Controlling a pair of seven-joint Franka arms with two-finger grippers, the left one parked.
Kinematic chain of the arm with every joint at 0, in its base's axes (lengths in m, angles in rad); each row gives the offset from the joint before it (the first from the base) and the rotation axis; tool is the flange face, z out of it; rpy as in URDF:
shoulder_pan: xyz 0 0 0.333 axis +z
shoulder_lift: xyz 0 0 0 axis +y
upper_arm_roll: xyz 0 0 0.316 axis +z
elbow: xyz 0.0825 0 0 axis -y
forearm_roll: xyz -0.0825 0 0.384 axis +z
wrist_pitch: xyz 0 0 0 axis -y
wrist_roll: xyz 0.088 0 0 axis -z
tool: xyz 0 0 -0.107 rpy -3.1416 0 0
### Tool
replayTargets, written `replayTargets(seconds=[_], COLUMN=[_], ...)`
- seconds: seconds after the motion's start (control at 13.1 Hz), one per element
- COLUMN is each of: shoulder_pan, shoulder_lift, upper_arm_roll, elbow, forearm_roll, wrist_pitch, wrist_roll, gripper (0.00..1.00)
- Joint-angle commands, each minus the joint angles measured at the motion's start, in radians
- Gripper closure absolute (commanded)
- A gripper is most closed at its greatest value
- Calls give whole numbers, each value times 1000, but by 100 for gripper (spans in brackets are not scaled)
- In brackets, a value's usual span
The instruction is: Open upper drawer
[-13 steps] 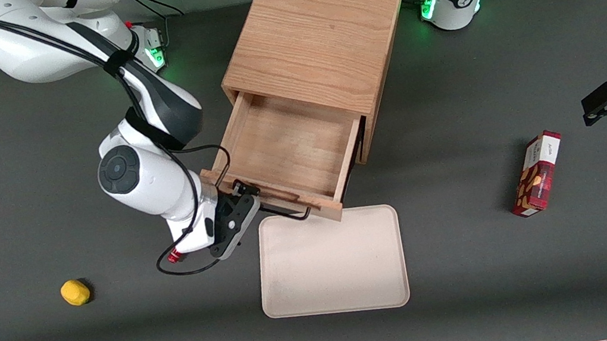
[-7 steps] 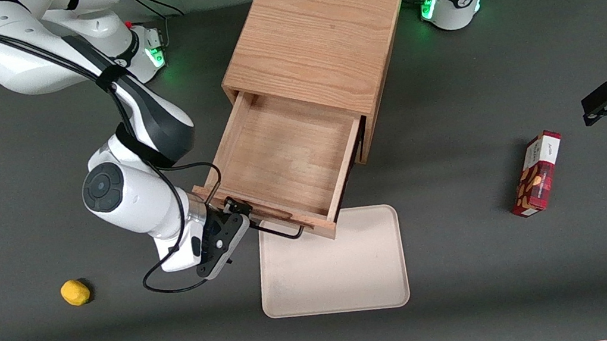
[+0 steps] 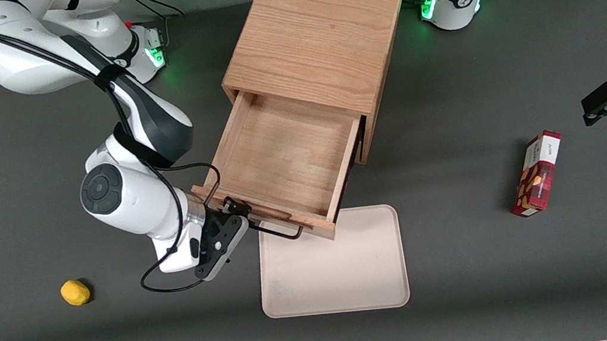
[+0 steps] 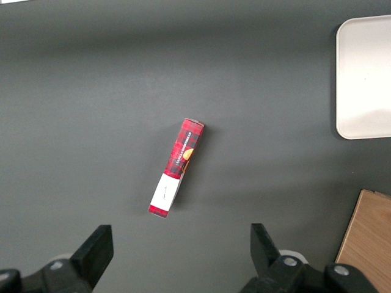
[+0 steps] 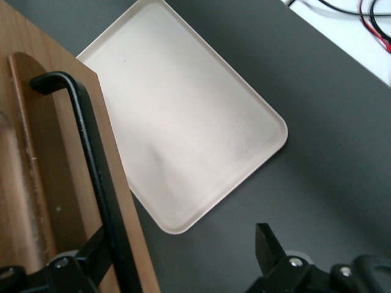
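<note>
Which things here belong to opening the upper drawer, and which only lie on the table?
Belong to the job:
- upper drawer, pulled out
- its black handle
- gripper, open, at the handle's end
- cabinet

Only lying about:
- beige tray
- red box
- small yellow object

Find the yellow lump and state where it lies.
In the front view, the yellow lump lies on the table toward the working arm's end, nearer the camera than the gripper at the upper drawer handle.

One wooden cabinet [image 3: 313, 36], one open upper drawer [image 3: 283, 158], one beige tray [image 3: 333, 265], one red box [image 3: 537, 173], one yellow object [image 3: 75, 292], two grippers [image 3: 233, 217]
</note>
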Motion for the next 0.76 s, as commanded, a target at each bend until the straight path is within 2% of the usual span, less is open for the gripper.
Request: replayTargets(seconds=[0.0,0.31,0.46,0.53,0.69], shoulder_pan=[-11,-73,-116,-112,-88], shoulder_lift=[-51,-189,-287,-371,-537], upper_arm_roll=[-6,-6,-33,-108,-270], elbow=[84,79,75,46,-91], forearm_roll=[44,138,129,124,122], wrist_pitch=[-124,-262,-386,-425,-404], wrist_roll=[101,241,240,240,235], gripper=[0,0,0,0,0])
